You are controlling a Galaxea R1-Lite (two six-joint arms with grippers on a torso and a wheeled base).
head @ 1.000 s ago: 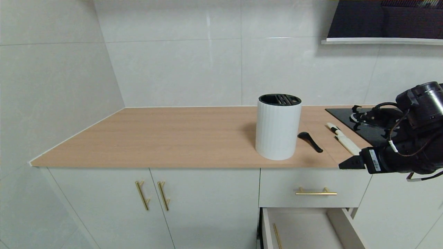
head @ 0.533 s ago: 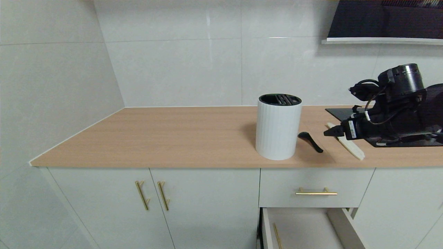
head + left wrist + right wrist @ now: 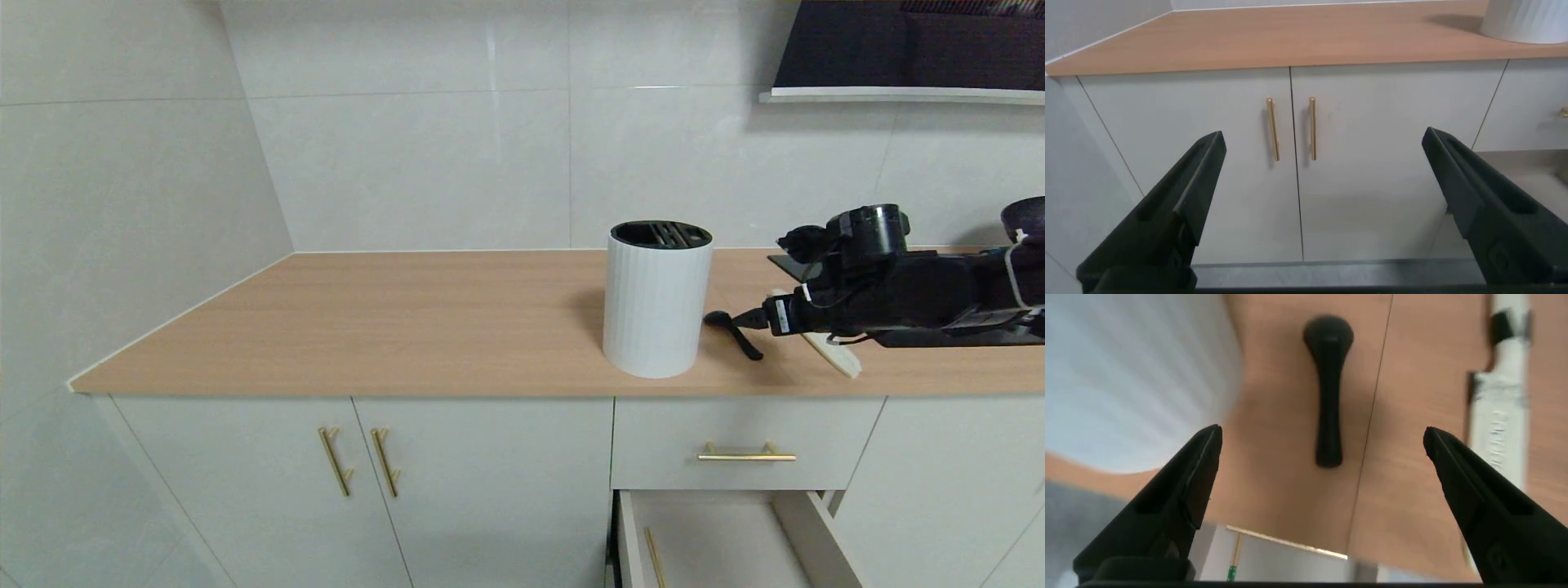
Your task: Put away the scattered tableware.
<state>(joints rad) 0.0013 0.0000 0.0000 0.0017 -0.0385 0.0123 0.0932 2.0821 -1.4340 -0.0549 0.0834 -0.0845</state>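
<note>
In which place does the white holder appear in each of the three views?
Head view: the white holder stands on the wooden countertop, left of the black spoon.
Left wrist view: the holder's base rests on the countertop.
Right wrist view: the holder's wall is beside the spoon.
Shared landmark: the countertop.

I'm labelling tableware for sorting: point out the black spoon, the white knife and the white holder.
black spoon (image 3: 1328, 408): right wrist view, middle of its handle.
white knife (image 3: 1497, 429): right wrist view, its broad white part.
white holder (image 3: 653, 310): head view, middle of its ribbed side.
</note>
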